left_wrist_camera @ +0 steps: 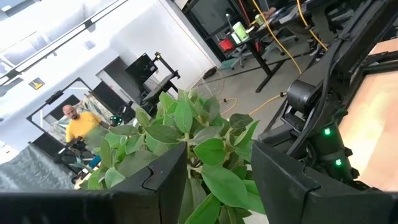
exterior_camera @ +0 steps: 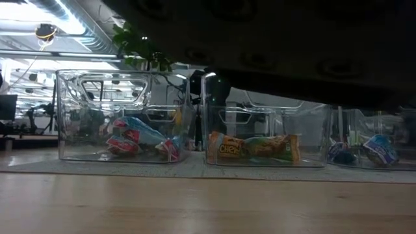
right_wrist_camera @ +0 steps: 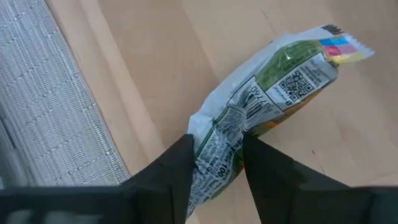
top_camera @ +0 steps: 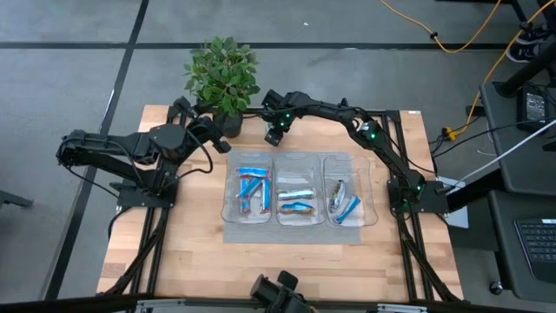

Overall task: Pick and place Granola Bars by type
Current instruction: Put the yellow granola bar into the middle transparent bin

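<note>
1. High view: the right arm is seen stretched from its base at the counter's (top_camera: 200,252) right edge, arching over the far side so that the right end effector (top_camera: 274,133) points down just behind the three clear bins (top_camera: 300,202), near the potted plant (top_camera: 224,76). The left arm is folded at the left, with the left end effector (top_camera: 208,132) raised beside the plant pot. Granola bars (top_camera: 253,189) are sorted into the bins on a grey mat (top_camera: 295,233).

2. Low view: blue and red bars are seen in the left bin, brown-orange ones (exterior_camera: 253,147) in the middle, blue ones in the right.

3. Left wrist view: the left fingers (left_wrist_camera: 292,180) are parted with nothing between them; leaves and the room beyond are faced.

4. Right wrist view: the right fingers (right_wrist_camera: 171,171) are closing on a green-printed wrapper (right_wrist_camera: 267,99) lying on the bare wood beside the mat, its end between them.
</note>
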